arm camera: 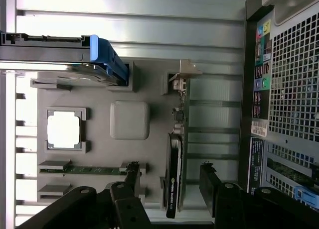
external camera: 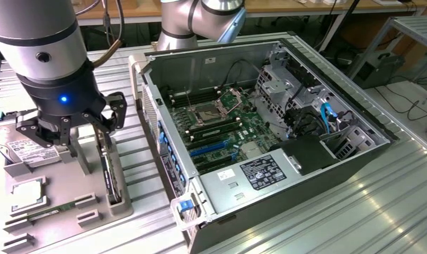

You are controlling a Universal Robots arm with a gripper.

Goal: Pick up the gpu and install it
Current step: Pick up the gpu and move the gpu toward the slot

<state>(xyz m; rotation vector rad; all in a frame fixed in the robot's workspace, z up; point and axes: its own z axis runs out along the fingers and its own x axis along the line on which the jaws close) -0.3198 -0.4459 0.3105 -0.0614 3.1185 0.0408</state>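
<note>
- Green board edge with a black fan shroud on one face: the gpu [arm camera: 175, 154] stands on its long edge in a slot of the grey tray [arm camera: 99, 139].
- A silver end bracket [arm camera: 185, 72] caps the end of the card farthest from the fingers.
- The card is seen edge-on, so the fan face itself is hidden. The lettering on the shroud edge includes the name NVIDIA.
- Exterior view: the gpu [external camera: 112, 182] shows as a dark thin strip. Its upper end is lost behind the gripper [external camera: 76, 138].
- The tray sits on the exterior view's left of the open computer case [external camera: 284, 137], which stands just beside it.
- Gripper [arm camera: 169, 167]: jaws spread wide and holding nothing.
- One of the fingers [arm camera: 132, 181] stands on each side of the card at its fan end, with a gap showing on both sides.
- I cannot tell how far down the card the tips reach.
</note>
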